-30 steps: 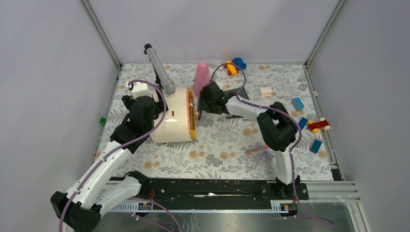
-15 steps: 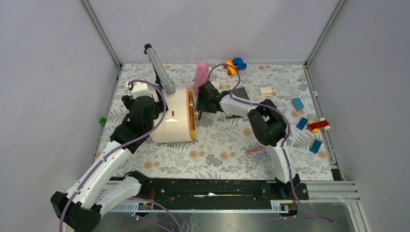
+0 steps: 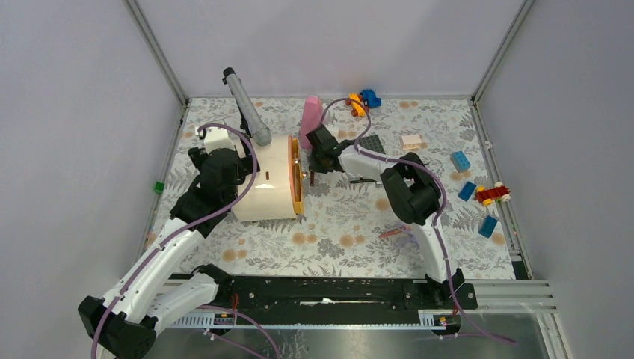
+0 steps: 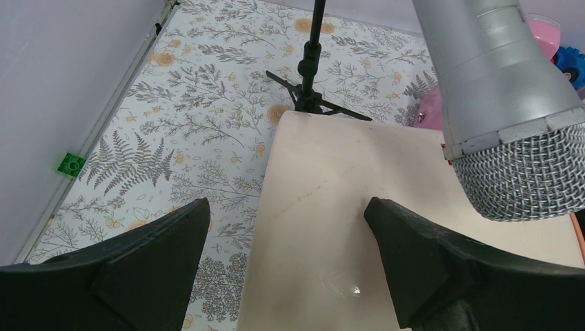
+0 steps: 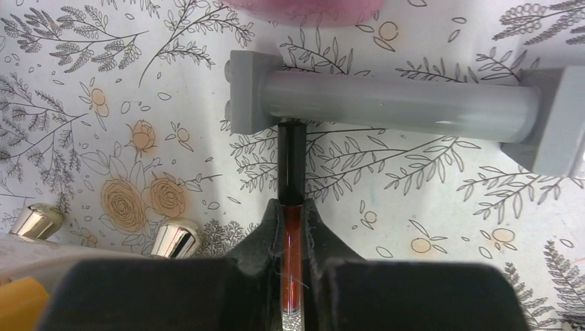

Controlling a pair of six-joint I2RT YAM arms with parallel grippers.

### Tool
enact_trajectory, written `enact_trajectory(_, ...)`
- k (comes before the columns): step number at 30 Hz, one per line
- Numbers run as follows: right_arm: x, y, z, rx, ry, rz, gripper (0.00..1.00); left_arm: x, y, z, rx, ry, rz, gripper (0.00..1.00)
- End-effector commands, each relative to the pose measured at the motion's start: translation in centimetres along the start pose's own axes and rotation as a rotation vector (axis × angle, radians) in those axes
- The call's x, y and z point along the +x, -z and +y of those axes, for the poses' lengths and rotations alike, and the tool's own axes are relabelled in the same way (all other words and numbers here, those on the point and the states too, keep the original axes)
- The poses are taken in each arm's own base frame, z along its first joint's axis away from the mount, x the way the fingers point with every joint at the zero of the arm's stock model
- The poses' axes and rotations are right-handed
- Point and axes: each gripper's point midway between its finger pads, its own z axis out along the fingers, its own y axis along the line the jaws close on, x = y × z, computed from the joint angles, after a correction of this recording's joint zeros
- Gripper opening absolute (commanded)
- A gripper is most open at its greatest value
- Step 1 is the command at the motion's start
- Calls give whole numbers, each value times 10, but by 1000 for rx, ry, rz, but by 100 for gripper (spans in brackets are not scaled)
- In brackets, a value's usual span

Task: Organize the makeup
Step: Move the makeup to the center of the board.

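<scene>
- Right jaws clenched on thin lip gloss tube, its long axis straight out ahead.
- Case (image 3: 269, 187) just left; left jaws released above it.

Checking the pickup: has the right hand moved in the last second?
Yes. The right hand shifted slightly left, closer to the tall pink bottle, and shut on the thin lip gloss tube.
</scene>
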Motion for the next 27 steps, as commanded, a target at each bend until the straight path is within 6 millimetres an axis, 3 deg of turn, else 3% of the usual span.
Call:
enact_trajectory(1, 10, 13, -39, 122, 36, 17, 3, -8, 4, 3, -5, 5, -8, 99)
enact_trajectory(5, 21, 47, -60, 140, 63, 19, 0, -9, 4, 4, -4, 5, -10, 99)
enact_trajectory(11, 40, 117, -81, 55, 59, -21, 0, -10, 5, 4, -2, 8, -12, 99)
enact_trajectory(16, 52, 161, -118, 102, 18, -102, 0, -11, 5, 5, -4, 9, -13, 99)
enact_trajectory(20, 54, 178, -166, 268, -30, -169, 0, -11, 5, 5, -5, 9, -13, 99)
enact_trajectory(24, 62, 185, -222, 485, -90, -168, 0, -11, 5, 5, -6, 9, -13, 99)
enact_trajectory(27, 63, 184, -249, 540, -199, -198, 1, -10, 5, 5, -3, 9, -11, 99)
